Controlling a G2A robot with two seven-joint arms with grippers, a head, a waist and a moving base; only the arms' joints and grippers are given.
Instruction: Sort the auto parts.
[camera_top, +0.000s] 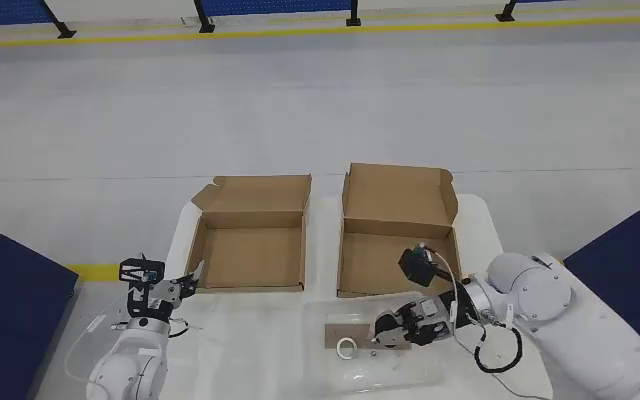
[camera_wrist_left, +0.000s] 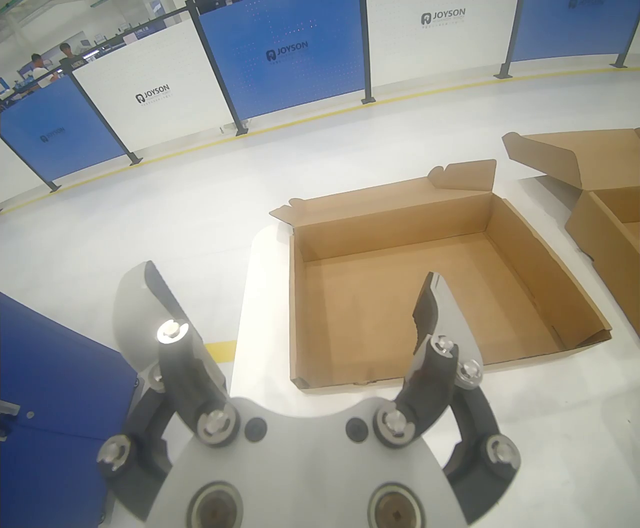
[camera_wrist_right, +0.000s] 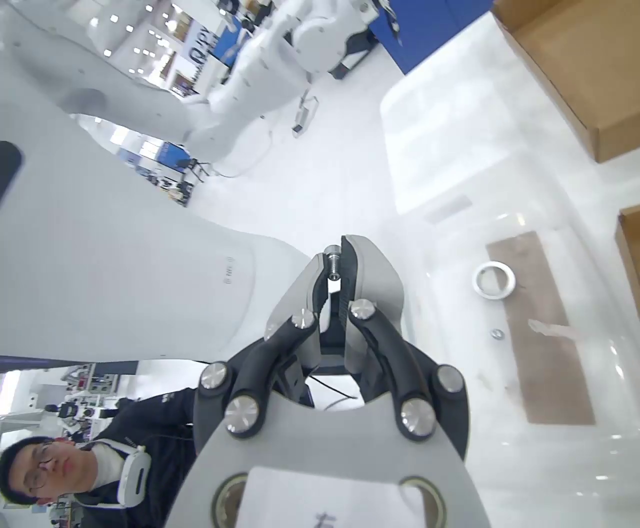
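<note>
One small bolt (camera_wrist_right: 332, 263) is the part in hand: the right gripper (camera_wrist_right: 334, 256) has its jaws closed on it at the very tips, holding it over the clear tray (camera_top: 330, 372). It could be a short screw, as it's too small to tell for sure. Two more parts sit in the tray. A white ring (camera_wrist_right: 494, 280) lies on the brown pad (camera_wrist_right: 545, 380) lining the tray floor, and a small washer (camera_wrist_right: 497, 334) lies just beside the ring at the pad's edge. Two open cardboard boxes stand past the tray's far side. The right box (camera_top: 380, 262) is directly beyond the tray, and the left box (camera_top: 250, 258) is beyond and off the tray's left end. The left gripper (camera_wrist_left: 290, 292) is well off to the left of the tray with fingers spread wide and nothing in them, aimed at the left box. I read the current step as pick done, transfer pending, and early in the sort. The next move calls for lifting the bolt over the tray wall, carrying it across a box's near wall, and opening low inside so it doesn't bounce out. The right box is the shorter reach, but I can't tell which box takes bolts. The grip is only on the tips, so a fast swing risks dropping it.
</note>
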